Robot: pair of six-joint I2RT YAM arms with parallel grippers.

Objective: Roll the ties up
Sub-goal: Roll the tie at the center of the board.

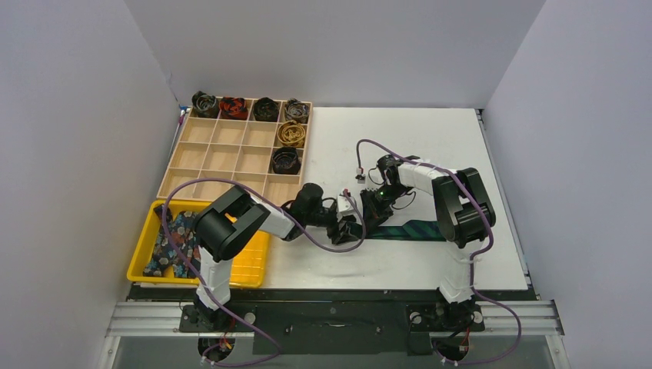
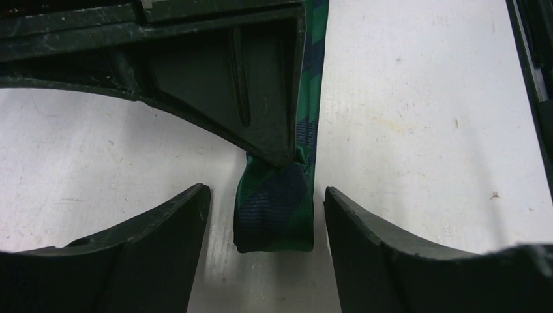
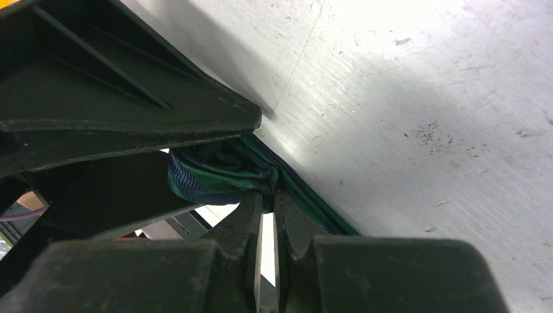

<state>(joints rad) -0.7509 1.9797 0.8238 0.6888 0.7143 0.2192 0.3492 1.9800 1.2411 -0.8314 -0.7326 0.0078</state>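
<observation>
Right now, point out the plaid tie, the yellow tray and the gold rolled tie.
plaid tie [image 2: 274, 218]: left wrist view, its folded end.
yellow tray [image 1: 251, 267]: top external view, bare floor near its right rim.
gold rolled tie [image 1: 292, 133]: top external view, middle of the coil.

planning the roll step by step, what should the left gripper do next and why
Probably close the left gripper on the folded end of the plaid tie. Its jaws stand open on either side of that fold, and the right gripper is pinched on the fabric just behind it.
</observation>
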